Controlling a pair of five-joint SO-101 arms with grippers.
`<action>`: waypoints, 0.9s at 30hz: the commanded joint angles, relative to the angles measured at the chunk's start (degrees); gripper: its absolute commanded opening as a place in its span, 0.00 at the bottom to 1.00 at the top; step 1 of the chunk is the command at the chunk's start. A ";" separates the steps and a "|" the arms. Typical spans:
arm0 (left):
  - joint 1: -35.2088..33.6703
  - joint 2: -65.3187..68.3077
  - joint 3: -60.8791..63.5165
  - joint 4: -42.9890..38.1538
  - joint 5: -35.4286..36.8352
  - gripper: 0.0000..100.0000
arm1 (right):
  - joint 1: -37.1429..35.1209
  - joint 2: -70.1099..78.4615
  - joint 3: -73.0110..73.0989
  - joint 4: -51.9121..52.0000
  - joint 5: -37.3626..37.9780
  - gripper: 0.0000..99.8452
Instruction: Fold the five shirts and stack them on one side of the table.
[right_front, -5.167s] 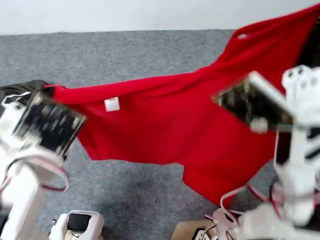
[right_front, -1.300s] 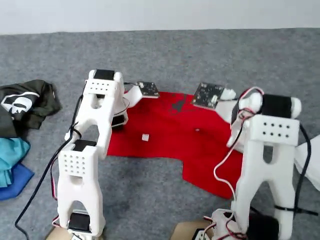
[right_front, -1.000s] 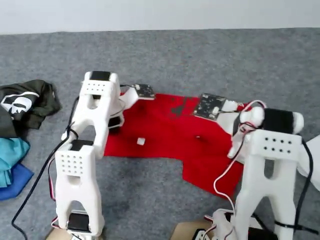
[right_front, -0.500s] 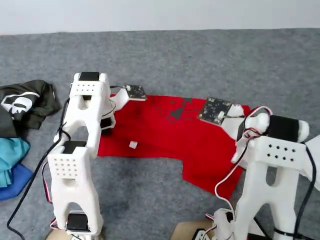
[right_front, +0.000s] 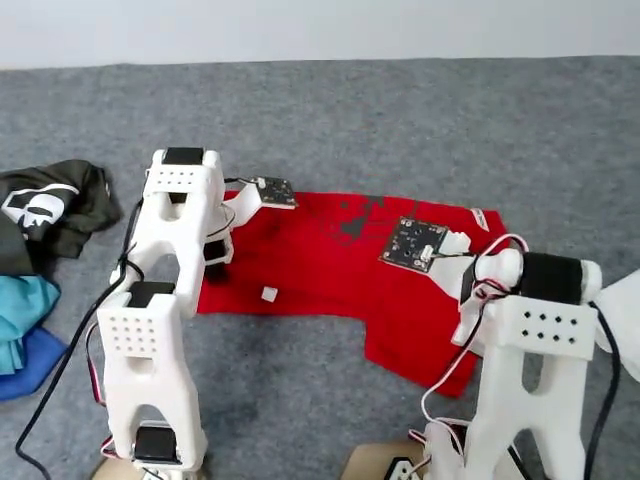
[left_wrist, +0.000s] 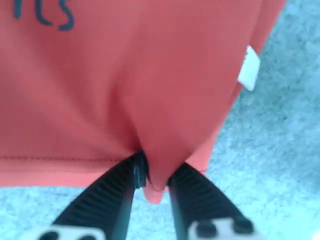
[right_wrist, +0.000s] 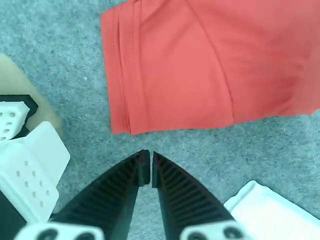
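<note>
Left gripper (left_wrist: 152, 174) tight on fold of red shirt (left_wrist: 125, 90); right gripper (right_wrist: 151, 167) seemingly clenched empty, over grey table (right_wrist: 225, 150).

Soft, even light from overhead, no glare. High view: grey table (right_front: 420, 120) bright; faint soft-edged shadows on red shirt (right_front: 330, 275) beside white arms (right_front: 165, 300). L wrist view: darker shadow in shirt's pinched fold. R wrist view: flat, even light.

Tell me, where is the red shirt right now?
The red shirt lies spread on the grey table in the middle of the high view, right of the dark shirt, its edge pinched in the left claw.
</note>
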 joint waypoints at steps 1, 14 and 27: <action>0.53 -4.22 0.75 1.67 0.97 0.12 | -0.13 -1.63 -0.44 1.63 -1.67 0.01; -1.32 -9.76 7.69 1.41 -2.55 0.13 | -0.13 -1.71 -0.44 1.54 -2.90 0.01; -6.51 -9.93 2.59 -1.23 4.31 0.16 | -0.40 -1.19 -0.35 -1.71 -7.03 0.01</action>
